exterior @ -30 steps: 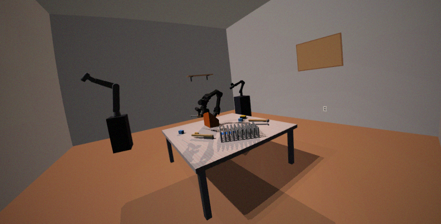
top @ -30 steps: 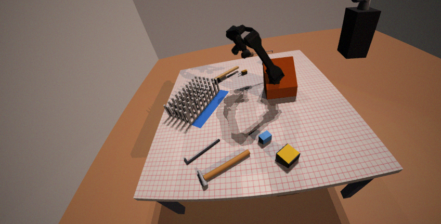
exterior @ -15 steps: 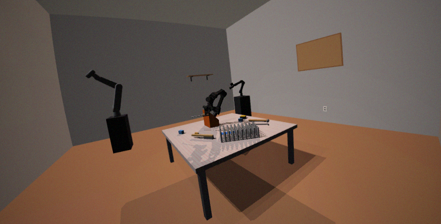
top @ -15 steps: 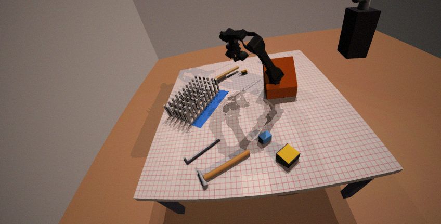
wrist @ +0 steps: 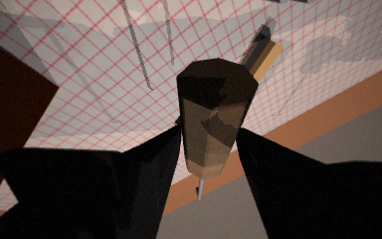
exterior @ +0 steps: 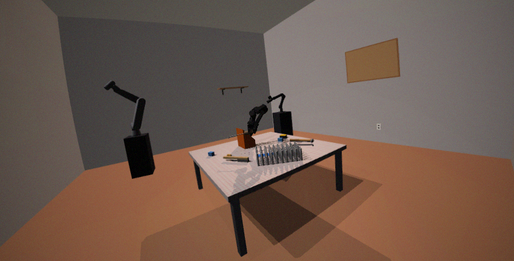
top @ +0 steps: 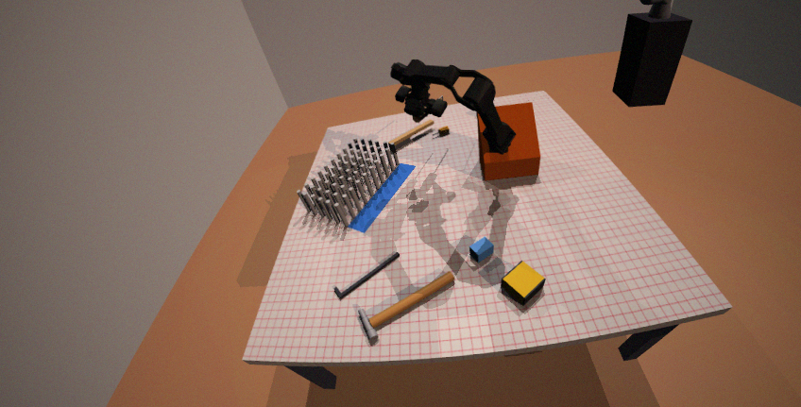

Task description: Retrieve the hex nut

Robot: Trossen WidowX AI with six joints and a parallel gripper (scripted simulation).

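My gripper [top: 418, 110] [exterior: 251, 132] is shut on the wooden handle [wrist: 210, 134] of a thin metal tool. It holds the tool well above the table. The thin rod [exterior: 234, 135] [wrist: 200, 189] sticks out beyond the handle, with a small tip at its end. The grey metal spacers [top: 350, 178] [exterior: 279, 154] stand in a dense field, apart from the gripper and tool. The blue taped strip [top: 382, 200] lies along their front side. I cannot make out the hex nut; the spacers may hide it.
A wooden-handled tool [top: 413, 133] [exterior: 236, 157] lies near one end of the spacer field. A dark L-shaped tool [top: 367, 275], a hammer [top: 413, 298], a blue block [top: 481, 249] and a yellow block [top: 523, 280] lie on the table. The orange block [top: 511, 161] is beside the arm.
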